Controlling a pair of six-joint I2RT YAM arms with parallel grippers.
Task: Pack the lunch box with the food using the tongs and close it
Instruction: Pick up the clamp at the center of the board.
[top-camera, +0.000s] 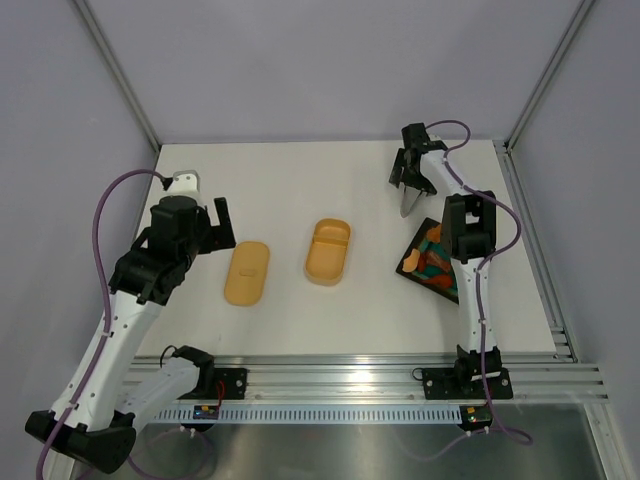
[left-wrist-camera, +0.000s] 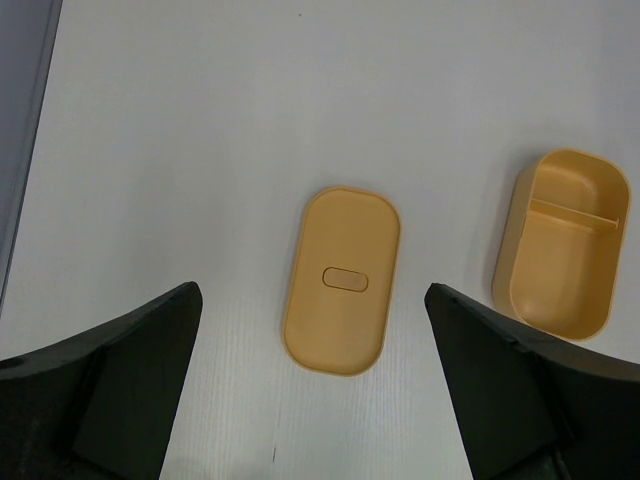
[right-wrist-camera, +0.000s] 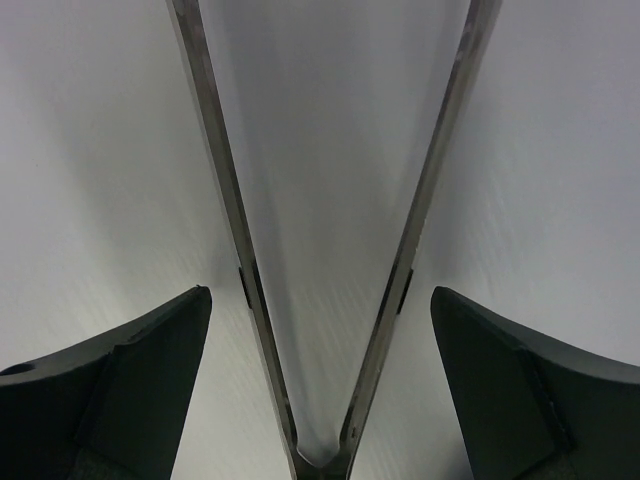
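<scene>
Right wrist view puts the tongs (right-wrist-camera: 222, 170) directly under your right gripper (right-wrist-camera: 320, 290). Their two arms stand apart in a V, joined at the bottom of that view, and they lie on the table (top-camera: 300, 180). Your fingers are spread wide to either side and touch neither arm. Top view places that gripper at the far right, with the tray (top-camera: 440, 288) just near of it carrying the food (top-camera: 432, 255). The lunch box (top-camera: 328, 251) sits uncovered mid-table, left of the tray. The lid (top-camera: 247, 272) lies flat just left of the box. Your left gripper (top-camera: 222, 222), jaws also wide, hangs just far-left of the lid, holding nothing.
</scene>
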